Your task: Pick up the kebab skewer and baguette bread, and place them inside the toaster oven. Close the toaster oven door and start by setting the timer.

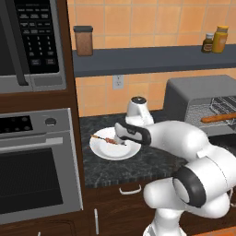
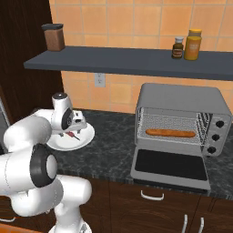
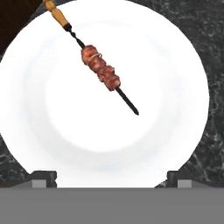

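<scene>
Left base view: arm bent low over the counter (image 1: 138,161), gripper (image 1: 120,139) hanging just above the white plate (image 1: 108,154). Skewer (image 1: 104,139) lying flat on that plate, meat near its middle, so a top-down reach makes sense. Toaster oven (image 1: 193,94) off to the right with its front open, baguette (image 1: 219,118) already resting on the wire rack (image 1: 203,110) inside. Bread half of the loading judged done, skewer half not yet. Microwave (image 1: 32,41) and built-in oven (image 1: 37,175) at left, no part of the job.

Right base view: same plate (image 2: 84,136) left of the toaster oven (image 2: 182,98), well apart from it. Door (image 2: 170,166) dropped flat onto the counter, left down presumably so the skewer can go in beside the bread (image 2: 170,133). Three knobs (image 2: 216,135) down the right side, one of them likely the timer. Jar (image 2: 54,37) and two bottles (image 2: 187,46) up on the shelf (image 2: 136,59).

Hand view: looking straight down on the plate (image 3: 65,131). Skewer (image 3: 101,71) slanting across its upper part, wooden handle toward the upper left rim, dark point toward the centre. Fingertips (image 3: 43,177) spread as wide as they go, at the lower plate rim, holding nothing, touching nothing. Skewer well above the line between them, so a shift toward the meat probably needed before closing.
</scene>
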